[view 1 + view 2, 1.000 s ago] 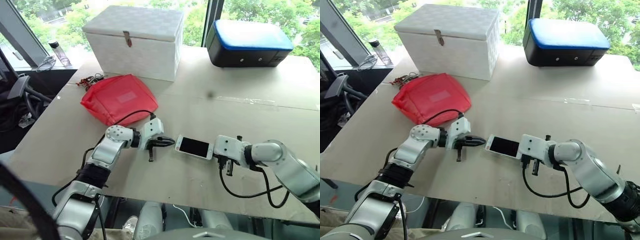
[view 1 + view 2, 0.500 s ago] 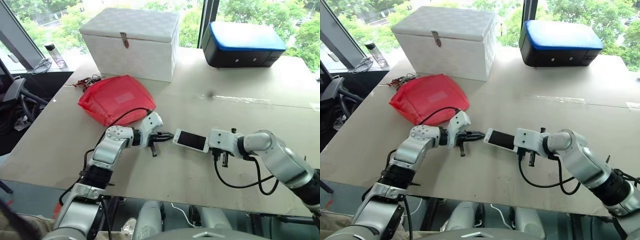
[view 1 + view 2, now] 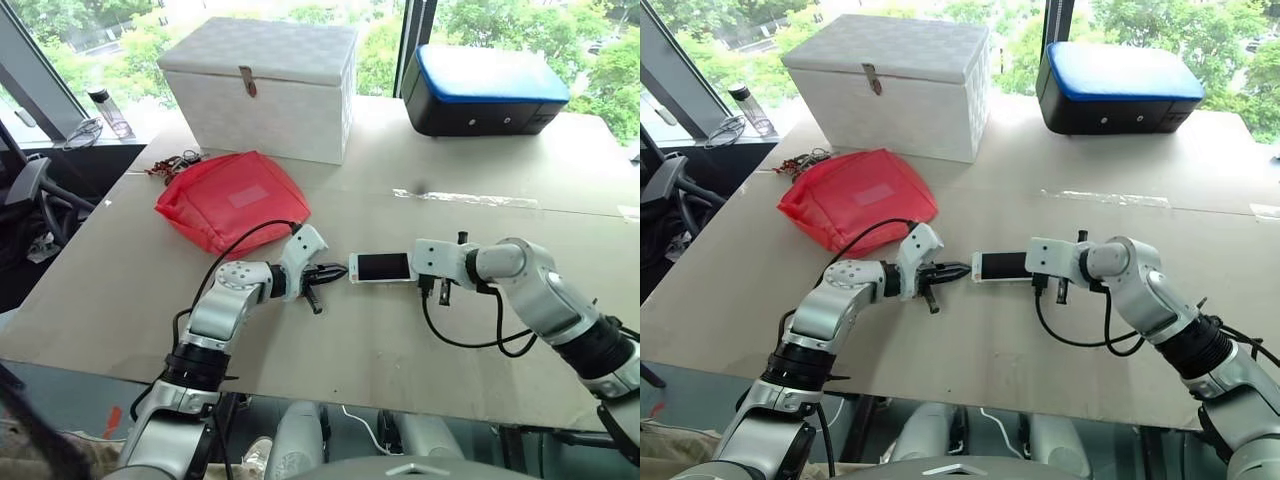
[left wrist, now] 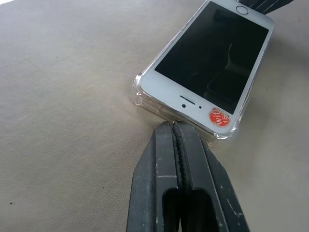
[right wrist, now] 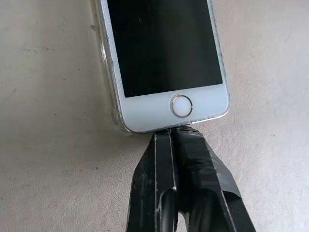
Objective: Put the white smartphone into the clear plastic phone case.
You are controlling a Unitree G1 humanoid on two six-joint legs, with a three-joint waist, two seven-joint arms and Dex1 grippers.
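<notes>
The white smartphone (image 3: 380,267) lies face up mid-table, dark screen and round home button (image 5: 181,106) showing. The clear plastic phone case (image 4: 143,98) sits under and around it, its glossy rim showing along one long edge (image 5: 103,63) and at the corners. My left gripper (image 3: 340,270) is shut, its tips (image 4: 174,126) against the phone's earpiece end. From the other side, my right gripper (image 3: 413,270) is also shut, with its tips (image 5: 169,133) against the home-button end. Neither gripper holds anything.
A red pouch (image 3: 232,198) lies behind the left arm, with keys (image 3: 175,160) beside it. Further back stand a white latched box (image 3: 268,85) and a black box with a blue lid (image 3: 487,88). A clear tape strip (image 3: 460,197) runs behind the right arm.
The phone has swung from a slant to lie level across the table. My right gripper has pushed forward against its home-button end. The left wrist has turned, its tips staying at the other end.
</notes>
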